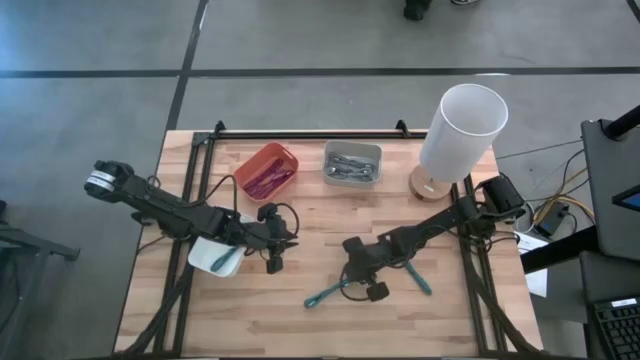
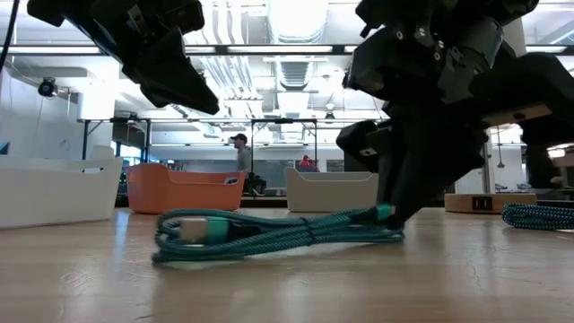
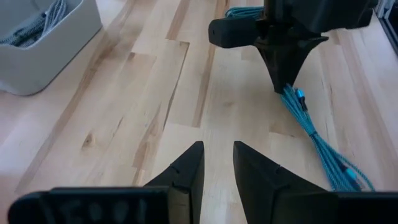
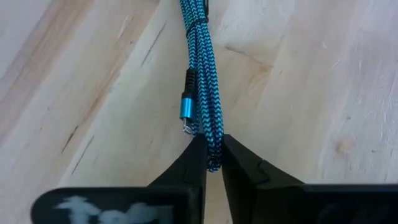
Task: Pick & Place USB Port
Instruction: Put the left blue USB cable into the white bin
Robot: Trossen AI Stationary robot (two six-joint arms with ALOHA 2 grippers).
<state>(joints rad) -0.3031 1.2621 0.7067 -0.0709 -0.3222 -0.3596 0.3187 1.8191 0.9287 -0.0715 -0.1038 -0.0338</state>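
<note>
From my console I see the left gripper (image 1: 272, 262) hanging well above the wood beside the white bin (image 1: 216, 255), its fingers (image 3: 186, 171) parted with only bare table (image 1: 300, 320) between them, grasping nothing. Behind it sits the red bin (image 1: 267, 170), then the grey bin (image 1: 352, 163) with cables inside. I can read no brand, label or writing on any of these.

At the table's middle front lies the teal braided USB cable (image 1: 328, 292), folded into a bundle flat on the wood. The right gripper (image 4: 213, 163) is down on it, fingers clenched on the bundle's end, with a blue metal plug (image 4: 187, 112) lying just ahead of the tips. A second teal cable (image 1: 418, 277) lies just beyond that arm. Far right stands a white cylinder (image 1: 461, 130) on a wooden base.
</note>
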